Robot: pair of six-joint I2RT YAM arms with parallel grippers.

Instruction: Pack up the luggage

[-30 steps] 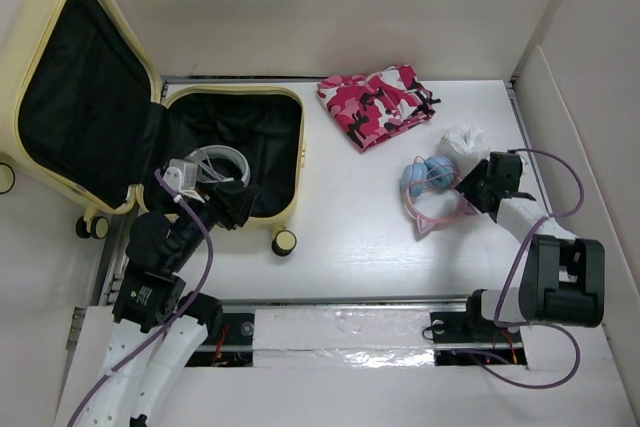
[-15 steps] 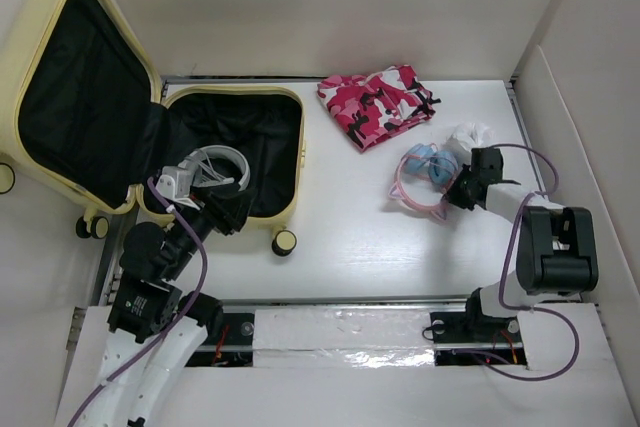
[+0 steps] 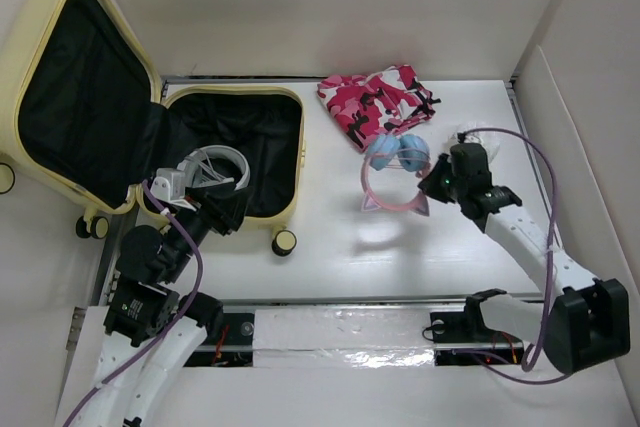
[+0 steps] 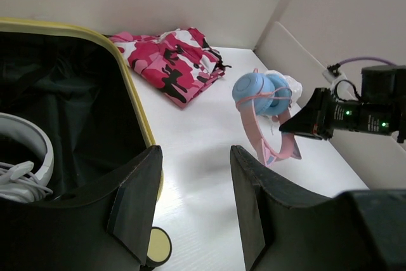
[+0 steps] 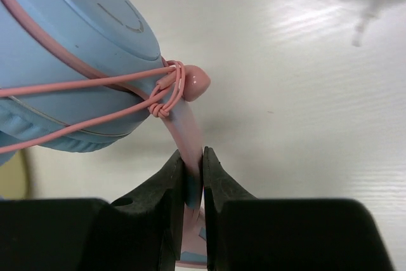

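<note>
Hovering at about 8 o'clock on the table, the left gripper (image 3: 228,209) sits over the near rim of the suitcase (image 3: 275,132), its two jaws partly open with nothing between them. The suitcase lies open at 9 to 10 o'clock. It is a small pale yellow hard shell with rounded corners and black fabric lining. Its lid is thrown back toward 10 o'clock, leaning beyond the table's left edge. A black-and-yellow wheel (image 3: 285,242) sticks out at the base's near right corner. White headphones (image 3: 218,165) with a coiled white cable rest in the near left part of the base, just beyond the left gripper. Around 3 o'clock the right gripper (image 5: 192,163) is pressed tight on the band of the pink headphones (image 3: 398,152), pinching it between both fingertips. These have blue ear cups and small pink cat ears, and they hang clear of the table, casting a shadow below. Farther back, at 1 o'clock, a folded pink, white and black camouflage cloth (image 3: 380,102) lies flat, just right of the suitcase.
</note>
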